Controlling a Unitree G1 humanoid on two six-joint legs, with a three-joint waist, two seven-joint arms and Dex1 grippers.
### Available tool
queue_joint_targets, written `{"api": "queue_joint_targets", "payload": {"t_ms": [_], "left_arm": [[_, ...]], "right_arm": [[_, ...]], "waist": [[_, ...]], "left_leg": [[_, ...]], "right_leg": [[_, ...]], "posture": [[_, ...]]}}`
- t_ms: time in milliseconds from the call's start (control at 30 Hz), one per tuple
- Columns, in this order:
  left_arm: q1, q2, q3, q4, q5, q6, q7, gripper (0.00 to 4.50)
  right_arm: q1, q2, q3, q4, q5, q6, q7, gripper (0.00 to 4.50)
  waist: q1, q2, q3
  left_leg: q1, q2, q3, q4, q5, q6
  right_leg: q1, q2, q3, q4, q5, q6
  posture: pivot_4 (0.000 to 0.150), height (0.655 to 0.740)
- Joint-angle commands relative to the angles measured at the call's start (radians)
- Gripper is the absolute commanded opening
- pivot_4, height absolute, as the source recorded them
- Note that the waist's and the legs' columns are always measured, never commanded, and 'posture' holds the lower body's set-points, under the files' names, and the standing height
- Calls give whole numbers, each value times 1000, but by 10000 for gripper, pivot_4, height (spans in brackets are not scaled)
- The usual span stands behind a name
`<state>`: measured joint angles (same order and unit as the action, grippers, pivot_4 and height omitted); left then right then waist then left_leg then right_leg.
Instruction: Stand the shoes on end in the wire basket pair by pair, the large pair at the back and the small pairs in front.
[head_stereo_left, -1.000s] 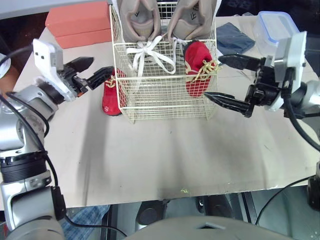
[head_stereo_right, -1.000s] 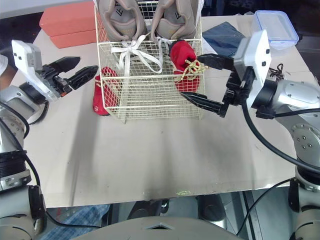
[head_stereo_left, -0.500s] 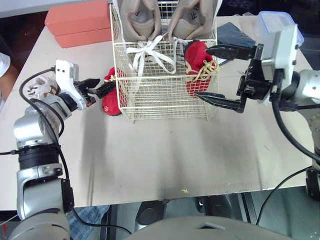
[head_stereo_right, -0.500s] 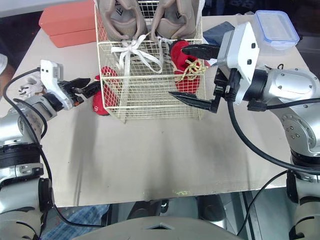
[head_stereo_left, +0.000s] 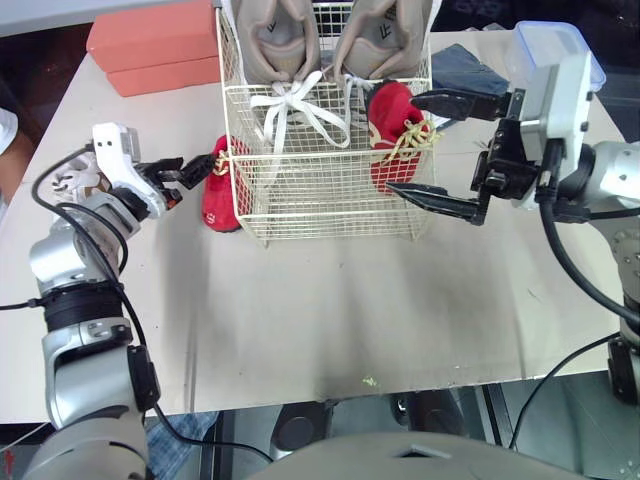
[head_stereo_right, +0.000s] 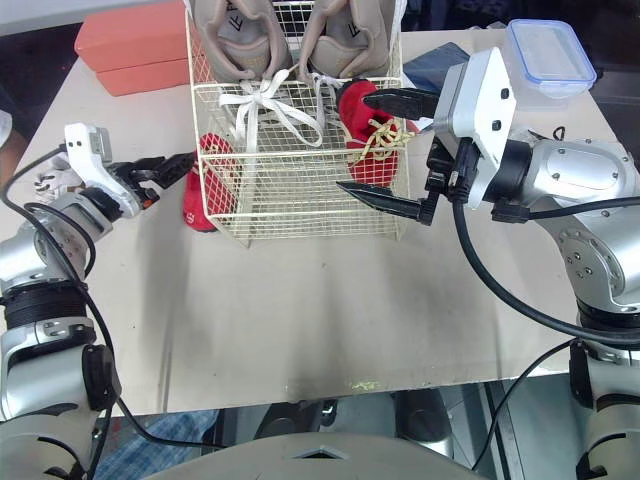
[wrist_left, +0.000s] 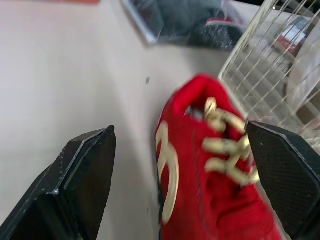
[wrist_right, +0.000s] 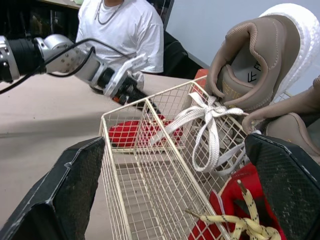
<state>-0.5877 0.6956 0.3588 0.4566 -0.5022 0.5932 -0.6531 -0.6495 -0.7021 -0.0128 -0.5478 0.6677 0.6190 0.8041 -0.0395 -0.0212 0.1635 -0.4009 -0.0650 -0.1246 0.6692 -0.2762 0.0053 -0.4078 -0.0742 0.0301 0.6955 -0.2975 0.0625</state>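
Note:
A cream wire basket (head_stereo_left: 330, 212) stands at the table's middle back. Two large tan shoes (head_stereo_left: 283, 35) stand on end at its back, their white laces hanging forward. One small red shoe (head_stereo_left: 394, 135) with yellow laces stands in its front right corner. Its mate, a second red shoe (head_stereo_left: 220, 196), lies on the table against the basket's left side. My left gripper (head_stereo_left: 196, 171) is open just left of that shoe; in the left wrist view its fingers (wrist_left: 82, 187) straddle the shoe (wrist_left: 200, 195) without closing. My right gripper (head_stereo_left: 402, 145) is open at the basket's right front corner.
Two orange boxes (head_stereo_left: 155, 45) lie at the back left. A clear tub with a blue-rimmed lid (head_stereo_left: 552, 50) and a dark cloth (head_stereo_left: 462, 72) sit at the back right. A person in a white shirt (wrist_right: 120, 30) is beyond the table.
My left gripper came down and in toward the red shoe outside the basket. My right gripper moved left up to the basket's right front corner, then held still.

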Motion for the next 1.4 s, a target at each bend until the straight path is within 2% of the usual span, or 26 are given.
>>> {"api": "queue_joint_targets", "payload": {"t_ms": [33, 67, 167, 333, 433, 600, 700, 900, 1067, 1267, 1400], "left_arm": [[-9, -7, -1, 23, 6, 7, -4, 45000], [-12, -12, -10, 34, 8, 9, -13, 45000], [-35, -25, -18, 84, 19, -10, -23, 36258], [-70, -32, -2, 146, 26, -51, -22, 11699], [-63, -38, 26, 122, 14, -108, -16, 160], [-24, -82, 117, -39, -28, -326, -19, 160], [-1, -129, 183, -199, -87, -393, 16, 160], [1, -189, 231, -439, -113, -512, 125, 160], [-49, -233, 194, -552, -130, -519, 216, 160], [-59, -337, 38, -614, -62, -543, 254, 160], [-21, -405, -60, -584, 69, -702, 232, 160]], "right_arm": [[-21, 4, -10, -11, -7, -25, 2, 44355], [-22, 5, -9, -11, -8, -24, 2, 44355], [-23, 7, -11, -11, -8, -21, 0, 45000], [-27, 7, -12, -11, -11, -19, -2, 45000], [-28, 9, -13, -11, -12, -19, -4, 45000], [-29, 22, -19, -2, -14, -23, -12, 45000], [-27, 33, -26, 7, -8, -23, -16, 45000], [-32, 53, -40, 30, -2, -36, -16, 45000], [-40, 74, -51, 49, 6, -51, -22, 45000], [-33, 83, -64, 56, 19, -50, -37, 45000], [-15, 76, -77, 43, 25, -39, -50, 45000]], "waist": [[0, 0, 0], [0, 0, 0], [1, 0, 0], [-1, 0, 0], [-1, 0, 0], [-2, -1, 0], [-1, -1, 0], [-1, -1, -1], [2, -2, -1], [5, -3, -1], [-1, -3, -1]], "left_leg": [[0, 0, 0, 0, 0, 0], [0, 0, 0, 0, 0, 0], [0, 0, 0, 0, 0, 0], [0, 0, 0, 0, 0, 0], [0, 0, 0, 0, 0, 0], [-1, 0, 0, 0, 0, 0], [-3, 0, 0, 1, 0, 0], [-3, 0, 0, 1, 0, 0], [-3, 0, 0, 1, 0, 0], [-3, -1, 0, 3, 0, 0], [-3, -1, 1, 3, 0, 0]], "right_leg": [[0, 0, 0, 0, 0, 0], [0, 0, 0, 0, 0, 0], [0, 0, 0, 0, 0, 0], [0, 0, 0, 0, 0, 0], [0, 0, 0, 1, 0, 0], [-1, 0, 0, 0, 0, 0], [-2, -1, 0, 0, 0, 0], [-2, -1, 0, 0, 0, 0], [-2, -1, 0, 0, 0, 0], [-1, 0, -1, 0, 0, 0], [-1, 0, 0, 0, 0, 0]], "posture": [[1500, 7400], [1500, 7400], [1500, 7400], [1500, 7400], [1500, 7400], [1500, 7400], [1500, 7400], [1500, 7400], [1500, 7400], [1500, 7400], [1500, 7400]]}}
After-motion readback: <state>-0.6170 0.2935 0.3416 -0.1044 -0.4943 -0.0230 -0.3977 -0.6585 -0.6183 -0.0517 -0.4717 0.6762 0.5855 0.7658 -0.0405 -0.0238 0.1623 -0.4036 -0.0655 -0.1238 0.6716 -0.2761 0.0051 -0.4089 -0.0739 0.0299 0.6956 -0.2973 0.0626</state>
